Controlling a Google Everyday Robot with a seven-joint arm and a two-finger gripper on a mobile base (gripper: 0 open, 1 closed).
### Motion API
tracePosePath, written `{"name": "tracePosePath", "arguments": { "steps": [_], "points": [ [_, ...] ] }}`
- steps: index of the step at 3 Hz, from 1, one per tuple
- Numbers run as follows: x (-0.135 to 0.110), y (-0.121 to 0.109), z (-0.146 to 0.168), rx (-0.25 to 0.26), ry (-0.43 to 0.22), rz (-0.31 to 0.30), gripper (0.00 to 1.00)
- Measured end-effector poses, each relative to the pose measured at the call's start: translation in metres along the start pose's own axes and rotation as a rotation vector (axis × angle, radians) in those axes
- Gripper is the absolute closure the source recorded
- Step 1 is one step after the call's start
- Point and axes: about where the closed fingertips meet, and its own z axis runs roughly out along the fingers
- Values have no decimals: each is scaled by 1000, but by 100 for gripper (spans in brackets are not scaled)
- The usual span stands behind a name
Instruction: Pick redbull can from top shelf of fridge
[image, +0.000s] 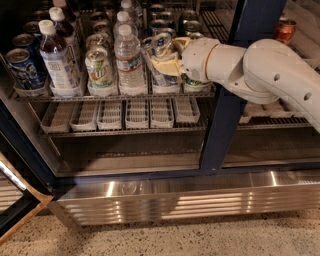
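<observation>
Silver and blue, the redbull can (162, 42) stands near the front edge of the top shelf (115, 96) of the fridge (226, 125), toward the right end of it. The gripper (161, 57) reaches in from the right on a white arm (260, 70). Its yellow fingers (167, 66) are closed around the can, one on each side, and hold it.

The words on the labels are too small to read. A clear water bottle (130, 57) with a white cap stands just left of the can. Next to that is a green-patterned can (98, 67). Then comes a bottle of dark drink (56, 62) with a white label. Two dark-blue cans (19, 67) sit at the left end of the shelf. They all stand in clear plastic trays (67, 91), with more cans and bottles in rows behind them.

A red can (285, 30) sits far back on the right side. The rack below holds short white ribbed trays (136, 113). A shiny steel panel (175, 200) runs along the bottom.
</observation>
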Motion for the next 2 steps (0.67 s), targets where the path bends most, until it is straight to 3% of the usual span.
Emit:
{"name": "tracePosePath", "arguments": {
  "steps": [2],
  "points": [
    [0, 1, -4, 8, -3, -3, 100]
  ]
}}
